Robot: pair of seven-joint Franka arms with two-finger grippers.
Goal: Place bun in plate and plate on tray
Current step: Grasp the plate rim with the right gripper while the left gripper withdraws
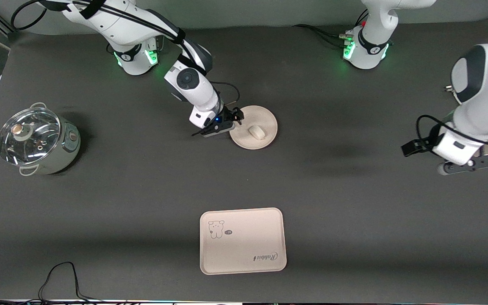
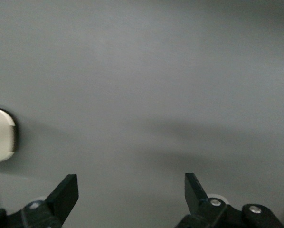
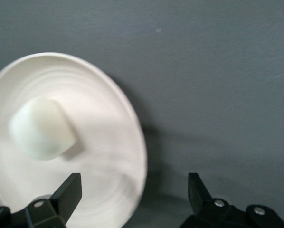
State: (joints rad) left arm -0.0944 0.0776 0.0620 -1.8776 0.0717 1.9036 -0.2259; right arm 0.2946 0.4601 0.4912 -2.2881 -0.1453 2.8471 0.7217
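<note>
A: Bench check. Tray sits well apart from the right hand, toward the front camera. Plate straddled at its rim by that hand, fingers spread, gripping nothing.

B: Bun?

A: In the plate, just past the fingertips; the right wrist view confirms, contact unclear. Left hand moves open over bare bench.

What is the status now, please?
Right gripper open at plate rim. Bun on plate. Left gripper open, moving. Tray bare, path open.
</note>
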